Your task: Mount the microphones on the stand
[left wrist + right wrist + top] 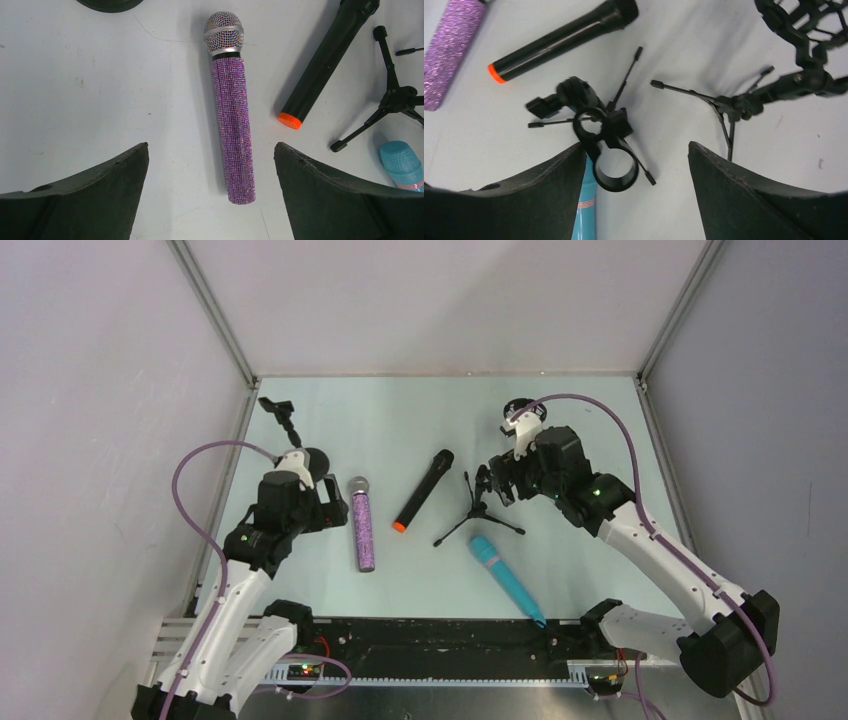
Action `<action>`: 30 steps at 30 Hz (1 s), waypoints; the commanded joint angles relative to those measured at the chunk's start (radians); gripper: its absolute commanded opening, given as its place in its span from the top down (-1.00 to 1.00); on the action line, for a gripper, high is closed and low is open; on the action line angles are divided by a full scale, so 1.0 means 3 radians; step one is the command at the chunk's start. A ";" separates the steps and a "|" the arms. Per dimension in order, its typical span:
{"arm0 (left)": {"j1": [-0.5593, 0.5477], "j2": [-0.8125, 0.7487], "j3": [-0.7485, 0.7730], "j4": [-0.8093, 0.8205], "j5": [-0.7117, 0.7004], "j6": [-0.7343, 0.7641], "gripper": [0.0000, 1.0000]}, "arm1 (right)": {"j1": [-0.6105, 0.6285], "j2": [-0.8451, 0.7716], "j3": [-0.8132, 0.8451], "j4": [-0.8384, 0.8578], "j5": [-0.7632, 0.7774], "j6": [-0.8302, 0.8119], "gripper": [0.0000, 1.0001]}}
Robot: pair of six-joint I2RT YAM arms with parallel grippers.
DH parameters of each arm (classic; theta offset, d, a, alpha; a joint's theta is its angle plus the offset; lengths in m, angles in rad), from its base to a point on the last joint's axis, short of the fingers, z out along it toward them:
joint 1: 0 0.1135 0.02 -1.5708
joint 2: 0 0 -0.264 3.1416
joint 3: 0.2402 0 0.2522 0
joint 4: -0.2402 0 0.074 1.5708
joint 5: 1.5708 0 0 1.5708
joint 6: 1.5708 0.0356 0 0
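None of the 3 microphones is on a stand yet, so I judge the task to be at its very start, with every pick-up and clip-in left to do. The purple glitter microphone (232, 125) lies flat on the table (400, 420) directly below the left gripper (211, 150). That gripper's 2 fingers are spread wide to either side of the handle, holding nothing and showing no contact with it. The body is covered in violet sparkle, with a dark band and a silver mesh head at the end pointing away from the gripper. Past the finger nearer the table's middle lies the black microphone (325, 60), its orange end toward the gripper. Further out on that side, only the head of the turquoise microphone (402, 162) shows. The right gripper (636, 147) is also spread and empty, and it hangs over a small black tripod stand (616, 125). The stand's 2 ring clips sit vacant just ahead of 1 finger, and the turquoise microphone's body runs under that finger. Beyond the other finger is a second stand (729, 105) carrying a cage-like mount, also empty.
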 commanded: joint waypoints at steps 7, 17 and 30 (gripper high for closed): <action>-0.0016 -0.0020 -0.0022 0.0056 0.0048 -0.0060 -0.97 | 0.0106 0.0000 -0.0006 0.0372 -0.0882 -0.0578 -0.54; -0.0014 -0.0006 -0.0022 0.0055 0.0054 -0.0063 -0.97 | 0.0166 0.0111 -0.0006 0.0424 -0.0797 -0.1038 -0.53; -0.0015 0.0008 -0.0025 0.0054 0.0058 -0.0063 -0.97 | -0.0002 0.0247 -0.0006 0.0534 -0.0868 -0.1397 -0.51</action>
